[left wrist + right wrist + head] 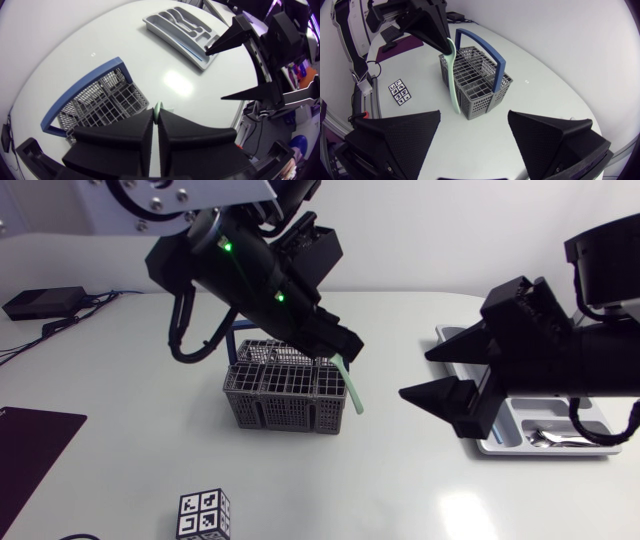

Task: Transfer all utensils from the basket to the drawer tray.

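Observation:
Over the grey wire basket (285,392) my left gripper (340,352) is shut on a pale green utensil (352,388), which hangs down tilted past the basket's right end. The left wrist view shows its tip (158,109) pinched between the closed fingers, with the blue-handled basket (100,102) below. My right gripper (418,375) stands open and holds nothing, between the basket and the grey drawer tray (500,445). From the right wrist view, the green utensil (451,75) hangs from the left gripper (437,30) beside the basket (477,77), ahead of my open right gripper (475,115). Metal utensils (555,438) lie in the tray.
A marker cube (203,515) sits near the table's front edge. A dark purple mat (30,442) lies at the front left. A black box with cables (40,302) rests at the back left. The tray (182,30) is partly hidden under my right arm.

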